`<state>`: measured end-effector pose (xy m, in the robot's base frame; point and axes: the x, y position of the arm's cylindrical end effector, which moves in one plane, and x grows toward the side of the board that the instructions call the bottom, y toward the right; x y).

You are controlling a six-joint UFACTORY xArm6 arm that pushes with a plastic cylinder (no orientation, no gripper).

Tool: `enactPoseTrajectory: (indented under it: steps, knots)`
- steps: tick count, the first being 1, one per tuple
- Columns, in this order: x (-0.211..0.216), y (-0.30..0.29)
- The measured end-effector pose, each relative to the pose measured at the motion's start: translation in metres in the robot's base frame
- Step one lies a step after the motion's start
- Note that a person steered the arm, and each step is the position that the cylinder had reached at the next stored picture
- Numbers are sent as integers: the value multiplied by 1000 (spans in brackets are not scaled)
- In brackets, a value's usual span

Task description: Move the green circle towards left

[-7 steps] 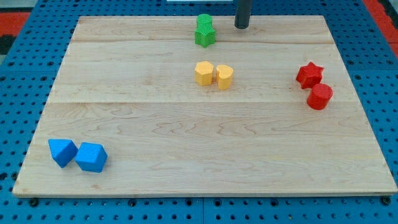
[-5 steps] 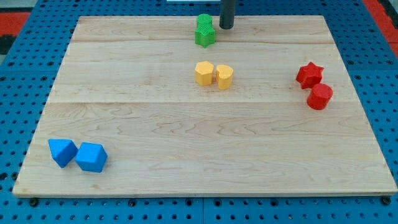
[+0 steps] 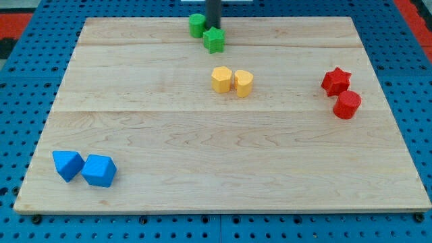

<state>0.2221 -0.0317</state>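
The green circle (image 3: 197, 25) lies at the top edge of the wooden board (image 3: 223, 135), a little left of the middle. A green star (image 3: 214, 40) sits just below and to its right. My tip (image 3: 212, 27) stands between them, touching the circle's right side and just above the star.
Two yellow blocks (image 3: 232, 80) sit side by side below the green pair. A red star (image 3: 335, 80) and a red rounded block (image 3: 347, 104) are at the right. Two blue blocks (image 3: 84, 167) are at the bottom left.
My tip moved left along the top edge. It pushed the green circle left, away from the star. The star shifted slightly left and down.
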Motion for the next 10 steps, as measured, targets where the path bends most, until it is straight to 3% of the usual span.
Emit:
enactPoseTrajectory:
  steps: [1,6,10]
  knots:
    - [0,-26]
    - [-11,-20]
    - [-11,-85]
